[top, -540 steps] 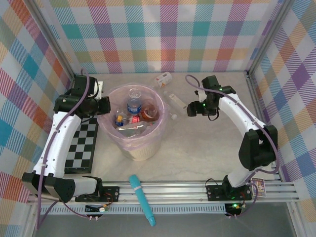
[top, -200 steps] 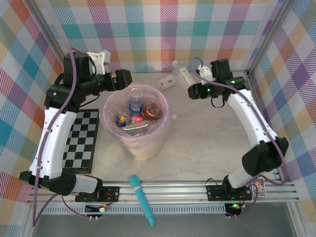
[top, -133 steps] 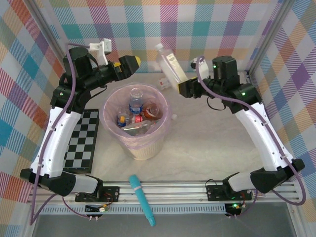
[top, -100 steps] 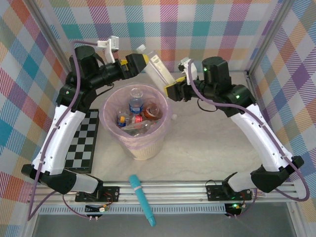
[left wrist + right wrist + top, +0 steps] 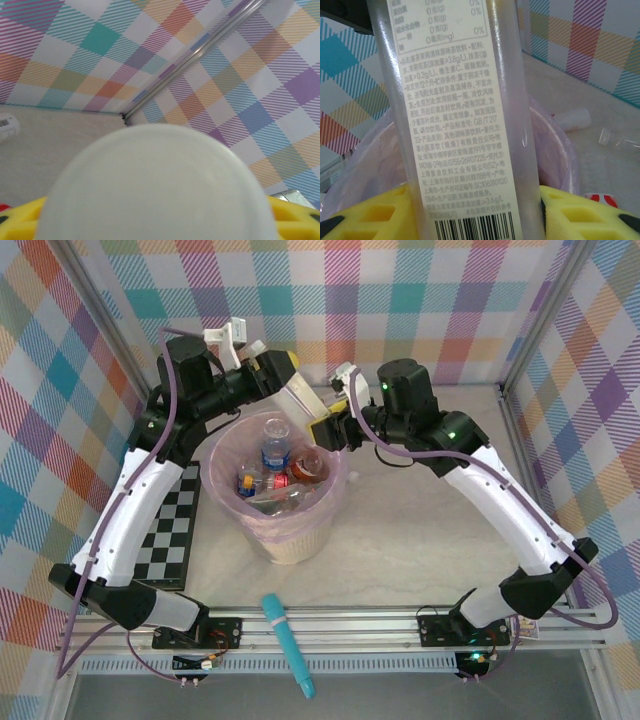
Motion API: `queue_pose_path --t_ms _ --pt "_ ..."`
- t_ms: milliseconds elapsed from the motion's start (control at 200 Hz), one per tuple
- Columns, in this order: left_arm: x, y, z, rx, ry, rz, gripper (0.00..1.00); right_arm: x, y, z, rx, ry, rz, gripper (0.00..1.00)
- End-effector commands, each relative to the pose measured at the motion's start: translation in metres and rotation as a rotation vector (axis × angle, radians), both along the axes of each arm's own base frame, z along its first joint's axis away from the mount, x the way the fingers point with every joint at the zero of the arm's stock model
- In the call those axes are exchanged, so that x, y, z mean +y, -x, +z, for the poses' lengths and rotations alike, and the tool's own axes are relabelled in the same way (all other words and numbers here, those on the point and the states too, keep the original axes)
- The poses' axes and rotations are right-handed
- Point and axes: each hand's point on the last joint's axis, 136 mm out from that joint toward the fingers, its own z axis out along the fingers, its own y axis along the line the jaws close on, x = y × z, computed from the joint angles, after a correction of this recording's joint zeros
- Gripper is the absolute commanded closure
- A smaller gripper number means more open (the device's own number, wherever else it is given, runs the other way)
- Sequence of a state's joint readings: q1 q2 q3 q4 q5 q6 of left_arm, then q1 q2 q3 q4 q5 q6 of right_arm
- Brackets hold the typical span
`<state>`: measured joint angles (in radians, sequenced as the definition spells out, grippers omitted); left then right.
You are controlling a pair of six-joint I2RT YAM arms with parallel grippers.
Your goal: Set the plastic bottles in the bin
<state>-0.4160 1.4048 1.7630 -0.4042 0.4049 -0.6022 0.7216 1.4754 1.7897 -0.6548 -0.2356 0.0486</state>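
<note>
From where I stood, the long clear bottle (image 5: 300, 395) hung in the air over the far rim of the bin (image 5: 228, 508), stretched between the two arms. Seen from above, its long axis ran on a slant. One end was up and back toward the far left, at the left gripper (image 5: 275, 365). The other end was lower and nearer, at the right gripper (image 5: 325, 428), just over the pink bag's edge.

The right gripper (image 5: 480, 220) was clamped on the bottle. In the right wrist view its yellow pads (image 5: 375, 215) pressed each side of the body, and the white printed label ran lengthwise up the bottle (image 5: 455, 100) with the barcode down by the pads.

In the left wrist view the bottle's white rounded end (image 5: 155, 185) pointed straight at the camera, with yellow pads (image 5: 295, 220) flanking it low on both sides. I could not tell whether those pads were squeezing it or only standing beside it.

Down in the bin lay several bottles, a blue-labelled bottle (image 5: 270, 453) standing among them. A small bottle (image 5: 572, 120) lay on its side on the table beyond the bin. A teal stick (image 5: 288, 643) lay at the near edge, and a checkerboard (image 5: 165, 540) sat left of the bin.
</note>
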Motion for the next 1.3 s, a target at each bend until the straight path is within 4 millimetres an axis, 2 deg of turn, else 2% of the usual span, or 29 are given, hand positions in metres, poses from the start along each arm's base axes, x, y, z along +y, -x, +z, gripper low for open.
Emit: queue_pose_path --t_ms 0,45,135,220,270,400,530,605,795,1070,1170,1295 --pt "0.004 0.018 0.017 -0.066 0.005 -0.014 0.48 0.013 -0.004 0.007 -0.003 -0.045 0.019 0.49" --pt "0.008 0.018 0.015 -0.071 -0.017 0.002 0.5 0.014 -0.003 0.005 0.011 -0.041 0.029 0.42" --pt "0.02 0.021 0.013 -0.096 -0.102 0.054 0.55 0.01 -0.001 0.002 0.034 -0.016 0.018 0.18" --pt "0.031 0.021 0.006 -0.126 -0.183 0.095 0.6 -0.006 -0.006 0.002 0.042 0.001 -0.048 0.09" --pt "0.03 0.023 0.001 -0.148 -0.211 0.087 0.63 -0.02 -0.013 0.001 0.062 -0.005 -0.098 0.06" --pt "0.015 0.024 -0.021 -0.18 -0.236 0.039 0.7 -0.055 -0.027 -0.006 0.146 -0.048 -0.205 0.05" --pt "-0.003 0.023 -0.047 -0.216 -0.32 0.007 0.77 -0.074 -0.035 -0.018 0.202 -0.043 -0.265 0.05" --pt "-0.007 0.024 -0.052 -0.29 -0.383 0.032 0.81 -0.081 -0.036 -0.024 0.219 -0.035 -0.28 0.05" --pt "-0.01 0.017 -0.066 -0.413 -0.517 0.136 0.88 -0.089 -0.037 -0.032 0.237 -0.028 -0.29 0.05" --pt "0.006 0.001 -0.057 -0.46 -0.558 0.297 0.97 -0.087 -0.038 -0.039 0.25 -0.022 -0.272 0.05" --pt "0.0 -0.005 -0.073 -0.459 -0.64 0.284 0.99 -0.086 -0.038 -0.041 0.249 -0.018 -0.265 0.06" --pt "-0.008 -0.002 -0.106 -0.443 -0.708 0.23 1.0 -0.087 -0.036 -0.04 0.24 -0.012 -0.26 0.06"
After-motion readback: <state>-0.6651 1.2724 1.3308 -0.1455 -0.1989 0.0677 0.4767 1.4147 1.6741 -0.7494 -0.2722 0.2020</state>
